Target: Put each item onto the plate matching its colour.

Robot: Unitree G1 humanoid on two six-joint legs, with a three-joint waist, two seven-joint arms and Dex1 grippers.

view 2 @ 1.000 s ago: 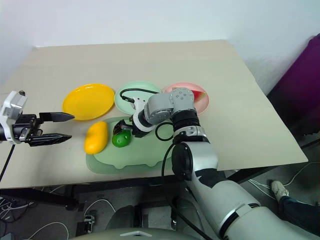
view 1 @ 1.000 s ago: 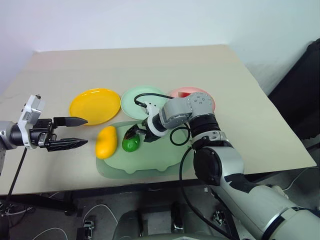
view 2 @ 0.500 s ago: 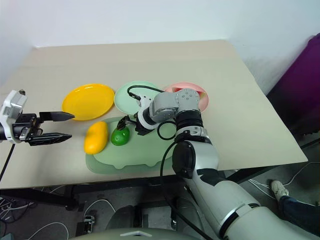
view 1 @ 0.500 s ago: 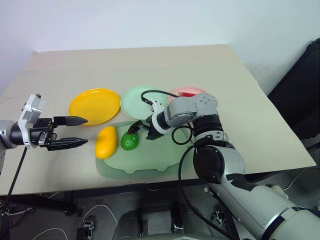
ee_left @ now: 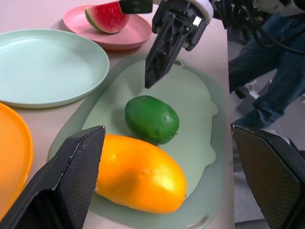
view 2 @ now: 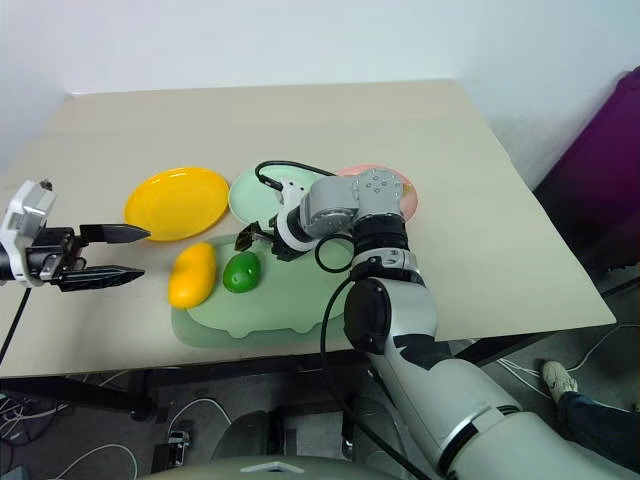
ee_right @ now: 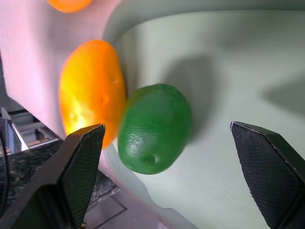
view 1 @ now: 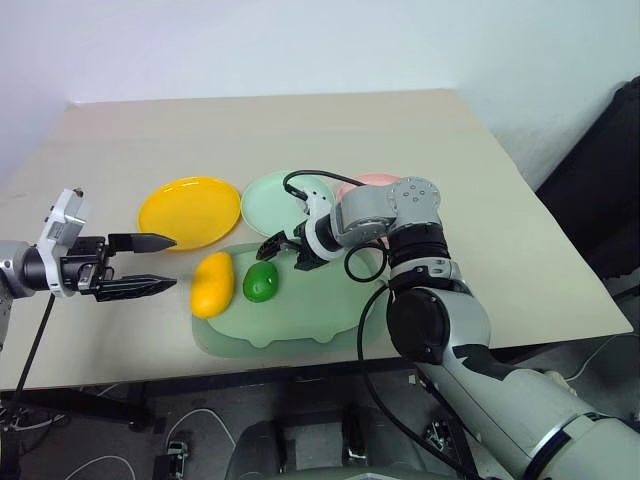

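The yellow mango [view 1: 212, 284] and the green egg-shaped fruit [view 1: 261, 282] lie side by side on a pale green mat [view 1: 300, 322]. Behind the mat stand the yellow plate [view 1: 190, 212], the mint green plate [view 1: 270, 203] and the pink plate [view 1: 366, 182], which my right arm partly covers. The watermelon wedge [ee_left: 107, 16] rests on the pink plate [ee_left: 133, 36]. My right gripper [view 1: 272, 248] hangs open just behind and above the green fruit, not touching it. My left gripper [view 1: 172, 263] is open at the left, level, pointing toward the mango.
The mat reaches close to the table's near edge [view 1: 300, 362]. A person's legs in jeans [ee_left: 267, 71] stand beyond the table's right side in the left wrist view. Bare tabletop lies behind the plates and to the right.
My right gripper has drawn back from the green fruit, up and toward the plates. The fruit stays on the mat. My left gripper has not moved.
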